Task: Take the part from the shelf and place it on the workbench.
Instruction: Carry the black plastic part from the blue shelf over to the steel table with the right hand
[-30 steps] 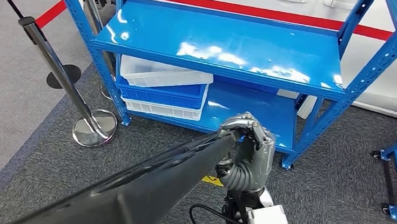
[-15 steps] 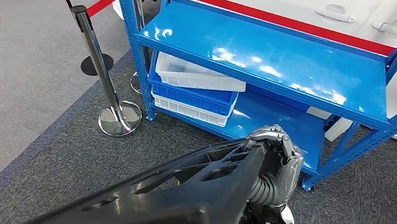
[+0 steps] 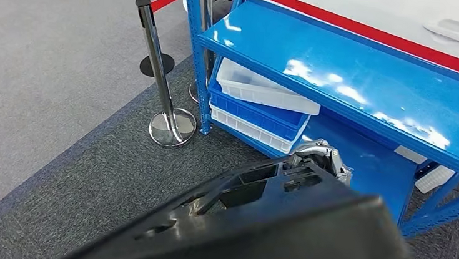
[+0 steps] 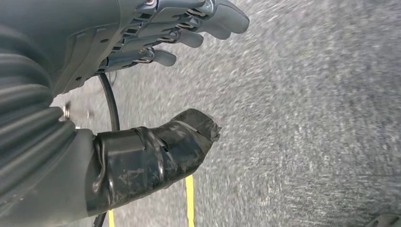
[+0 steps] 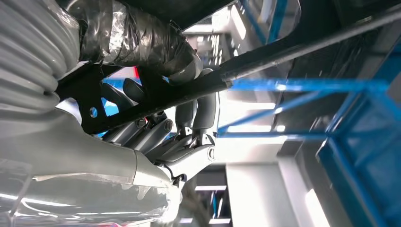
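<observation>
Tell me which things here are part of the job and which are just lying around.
Part of the job:
black part, gripped by the right hand
blue shelf, where the part comes from

Just lying around:
stacked white and blue bins on the lower shelf level
chrome barrier post
left hand, holding nothing, above the carpet

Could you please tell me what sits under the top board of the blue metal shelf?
Under the blue metal shelf's top board sits a stack of plastic trays: white, blue, white. The large black part hides the lower board's near side.
</observation>
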You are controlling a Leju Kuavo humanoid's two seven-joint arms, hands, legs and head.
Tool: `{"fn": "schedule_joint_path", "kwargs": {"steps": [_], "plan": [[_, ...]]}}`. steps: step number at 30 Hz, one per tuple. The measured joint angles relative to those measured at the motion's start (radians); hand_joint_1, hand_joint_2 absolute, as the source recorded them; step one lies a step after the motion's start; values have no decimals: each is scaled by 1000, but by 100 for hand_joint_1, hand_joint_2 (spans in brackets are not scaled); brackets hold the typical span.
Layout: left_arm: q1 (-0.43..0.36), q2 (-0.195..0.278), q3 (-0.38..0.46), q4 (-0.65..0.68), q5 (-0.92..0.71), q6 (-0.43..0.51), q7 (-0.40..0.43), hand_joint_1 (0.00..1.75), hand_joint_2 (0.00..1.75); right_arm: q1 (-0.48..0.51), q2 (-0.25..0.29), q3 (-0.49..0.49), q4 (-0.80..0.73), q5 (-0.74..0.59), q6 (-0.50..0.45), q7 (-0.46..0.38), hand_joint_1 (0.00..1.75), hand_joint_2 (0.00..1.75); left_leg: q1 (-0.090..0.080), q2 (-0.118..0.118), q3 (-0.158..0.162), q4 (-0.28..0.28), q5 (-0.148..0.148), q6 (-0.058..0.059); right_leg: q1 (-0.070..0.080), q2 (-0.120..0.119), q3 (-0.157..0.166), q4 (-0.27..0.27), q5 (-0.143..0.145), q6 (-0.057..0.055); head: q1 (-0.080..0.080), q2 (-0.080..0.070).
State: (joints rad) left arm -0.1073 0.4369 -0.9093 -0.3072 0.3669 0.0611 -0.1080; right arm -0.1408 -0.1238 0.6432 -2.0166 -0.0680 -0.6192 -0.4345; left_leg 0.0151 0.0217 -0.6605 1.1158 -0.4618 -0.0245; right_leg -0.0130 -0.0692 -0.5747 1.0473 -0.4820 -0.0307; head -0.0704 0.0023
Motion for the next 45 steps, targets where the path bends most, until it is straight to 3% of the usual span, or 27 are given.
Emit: {"fn": "schedule_joint_path", "kwargs": {"steps": [1, 3, 5, 7, 9, 11, 12, 13, 14, 16, 18, 20, 21, 22, 24, 25, 27, 28, 29, 31, 33, 36, 38, 40, 42, 43, 45], "plan": [[-1, 2, 0, 0, 4, 1, 2, 0, 175, -8, 0, 0, 4, -7, 5, -3, 171, 175, -5, 16, 29, -54, 16, 7, 3, -11, 1, 0, -2, 2, 0, 0], [-2, 6, 0, -2, 18, 5, 7, 0, 175, -22, 3, 0, 14, -34, 21, -9, 171, 175, -16, 31, 48, -97, 18, 22, 7, -29, 4, -2, -4, 10, 1, 0], [2, 8, 0, -3, 39, 12, 14, 0, 175, -34, 11, 1, 29, -71, 43, -17, 171, 175, -15, 9, 48, -104, 24, 33, 8, -42, 7, -5, -6, 21, 1, 0], [6, 8, 0, -3, 55, 17, 19, 0, 175, -46, 20, 3, 45, -99, 62, -29, 171, 175, -9, -10, 56, -120, 33, 43, 6, -10, 0, 20, -27, 29, 5, 0], [4, 6, 0, -3, 64, 19, 23, 0, 175, -54, 24, 5, 62, -115, 76, -39, 171, 175, -6, -30, 60, -127, 38, 50, 3, 42, -46, 120, -80, 33, 9, 0], [0, 3, 0, -3, 72, 20, 28, 0, 175, -56, 27, 8, 80, -130, 88, -45, 171, 175, -5, -54, 58, -125, 38, 53, 2, 61, -106, 238, -124, 34, 11, 0], [1, 2, 0, -3, 77, 20, 31, 0, 175, -56, 28, 10, 90, -139, 94, -47, 171, 175, -4, -68, 58, -123, 37, 52, 2, 63, -120, 260, -121, 35, 11, 0], [2, 0, 0, -3, 84, 21, 35, 0, 175, -58, 31, 11, 99, -149, 101, -49, 171, 175, -3, -81, 58, -119, 36, 50, 0, 65, -116, 246, -99, 36, 11, 0], [3, -2, 1, -3, 93, 24, 39, 0, 175, -62, 35, 13, 108, -160, 110, -53, 171, 175, 0, -96, 57, -113, 32, 46, -3, 72, -95, 195, -62, 38, 11, 0], [2, -4, 4, -3, 116, 35, 49, 0, 175, -76, 47, 17, 127, -184, 135, -64, 171, 175, 3, -122, 47, -91, 23, 35, -13, 120, -45, 80, -9, 42, 11, 0], [2, -5, 10, -2, 142, 49, 56, 0, 175, -91, 61, 24, 148, -210, 163, -75, 171, 175, 6, -145, 30, -77, 20, 23, -16, 154, -26, 35, -3, 40, 13, 0], [7, -6, 18, -2, 163, 55, 60, 0, 175, -103, 78, 33, 171, -230, 185, -83, 171, 175, 11, -166, 19, -80, 26, 13, -14, 136, -28, 33, -2, 27, 13, 0], [11, -7, 21, -2, 170, 56, 62, 0, 175, -109, 87, 37, 181, -236, 192, -86, 171, 175, 11, -158, 15, -76, 25, 9, -15, 124, -27, 30, -1, 20, 12, 0], [12, -9, 25, -2, 174, 57, 64, 0, 175, -115, 95, 40, 190, -238, 196, -88, 171, 175, 9, -135, 6, -60, 17, 4, -16, 111, -25, 27, 0, 14, 8, 0], [9, -12, 31, -2, 181, 59, 65, 0, 175, -125, 108, 45, 205, -244, 204, -91, 171, 175, 5, -65, -39, 30, -24, -3, -11, 83, -21, 23, 0, 6, 0, 0], [7, -13, 33, -2, 187, 60, 65, 0, 175, -127, 113, 47, 212, -249, 209, -93, 171, 175, 6, -42, -72, 92, -49, -5, -8, 69, -20, 23, -1, 2, -4, 0], [7, -18, 40, -2, 210, 61, 69, 0, 175, -130, 121, 52, 233, -264, 228, -96, 171, 175, 6, -28, -119, 177, -70, -5, -1, 39, -19, 23, -5, -2, -4, 0], [9, -21, 45, -2, 225, 61, 72, 0, 175, -132, 127, 56, 246, -270, 241, -98, 171, 175, 6, -26, -117, 170, -56, -1, 3, 26, -18, 23, -6, -4, -4, 0], [10, -24, 52, -2, 240, 59, 75, 0, 175, -136, 133, 59, 258, -276, 254, -101, 171, 175, 3, -22, -95, 127, -28, 6, 6, 14, -17, 23, -8, -5, -4, 0], [11, -26, 64, -2, 257, 56, 80, 0, 175, -149, 148, 63, 280, -280, 274, -108, 171, 175, -9, 8, -28, -3, 22, 25, 12, -7, -12, 21, -12, -5, -4, 0], [8, -28, 73, -2, 264, 56, 83, 0, 175, -162, 159, 65, 299, -281, 287, -114, 171, 175, -24, 31, 8, -75, 37, 42, 15, -27, -7, 16, -15, 0, -3, 0], [11, -31, 83, 0, 270, 63, 81, 0, 175, -170, 173, 66, 323, -281, 298, -118, 171, 175, -26, 7, 21, -98, 42, 53, 15, -45, 8, 4, -19, 15, -3, 0], [16, -35, 86, 3, 275, 65, 81, 0, 175, -172, 179, 67, 332, -272, 301, -119, 171, 175, -18, -12, 40, -124, 51, 58, 13, -5, -1, 42, -47, 22, 1, 0], [13, -41, 91, 4, 280, 64, 82, 0, 175, -171, 181, 68, 339, -259, 301, -119, 171, 175, -15, -34, 48, -132, 54, 62, 10, 48, -55, 157, -102, 24, 5, 0], [10, -48, 98, 4, 282, 63, 81, 0, 175, -166, 180, 69, 346, -250, 295, -117, 171, 175, -14, -60, 48, -129, 53, 64, 10, 65, -114, 259, -130, 28, 7, 0], [11, -52, 100, 4, 278, 62, 80, 0, 175, -164, 180, 69, 351, -246, 291, -116, 171, 175, -14, -74, 48, -126, 51, 63, 9, 67, -123, 263, -116, 30, 7, 0], [13, -56, 102, 4, 264, 56, 75, 0, 175, -163, 180, 69, 357, -239, 280, -115, 171, 175, -11, -103, 47, -114, 43, 57, 3, 82, -89, 166, -40, 35, 7, 0]]}}
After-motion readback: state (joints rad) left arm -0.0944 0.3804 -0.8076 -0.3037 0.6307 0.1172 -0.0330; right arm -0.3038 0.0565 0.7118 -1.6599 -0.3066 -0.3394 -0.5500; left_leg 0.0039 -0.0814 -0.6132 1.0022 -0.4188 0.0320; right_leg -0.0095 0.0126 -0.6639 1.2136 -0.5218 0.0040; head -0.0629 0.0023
